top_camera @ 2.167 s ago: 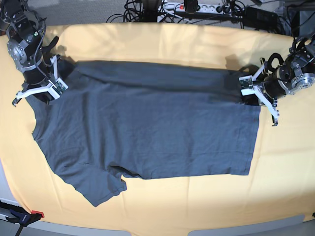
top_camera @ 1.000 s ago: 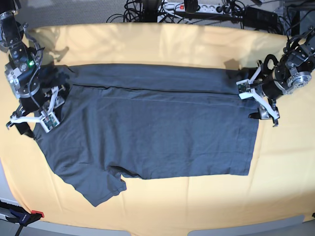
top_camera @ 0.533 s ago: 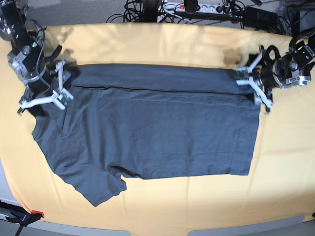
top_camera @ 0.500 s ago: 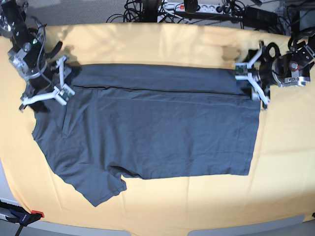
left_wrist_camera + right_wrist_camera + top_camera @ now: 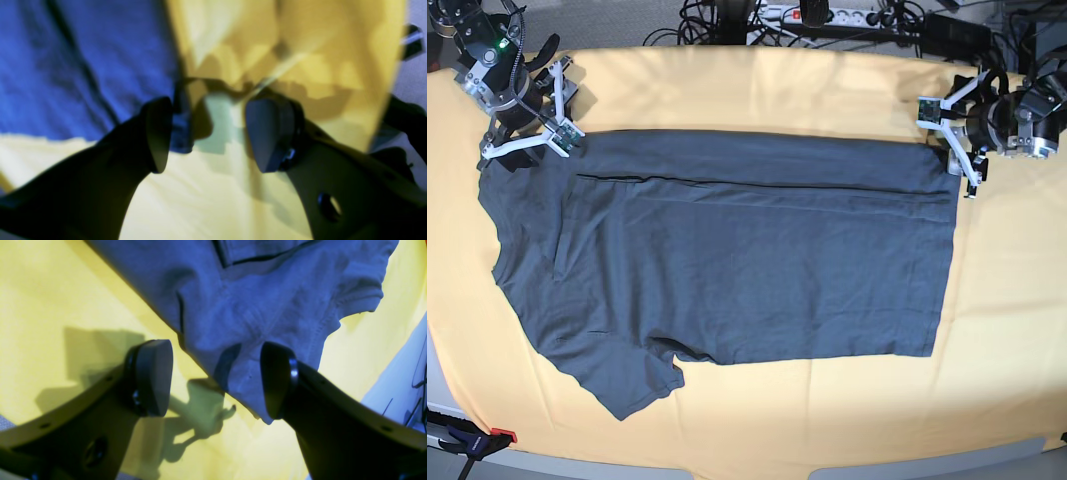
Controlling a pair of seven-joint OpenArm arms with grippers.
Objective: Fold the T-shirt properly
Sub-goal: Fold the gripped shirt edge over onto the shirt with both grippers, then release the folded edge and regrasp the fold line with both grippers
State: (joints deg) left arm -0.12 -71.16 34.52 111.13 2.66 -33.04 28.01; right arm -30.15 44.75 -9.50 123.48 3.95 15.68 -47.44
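We find the dark slate-grey short-sleeved cotton T-shirt [image 5: 727,250] lying flat on the yellow cloth-covered table [image 5: 757,90], far long edge folded inward, one sleeve [image 5: 622,375] spread toward the near side. Left gripper [image 5: 955,135] sits at the shirt's far hem corner, jaws apart, nothing between them; its wrist view is blurred, cloth edge just beside one pad [image 5: 158,133]. Right gripper [image 5: 527,120] hovers over the far shoulder corner, jaws parted, empty, fabric below them.
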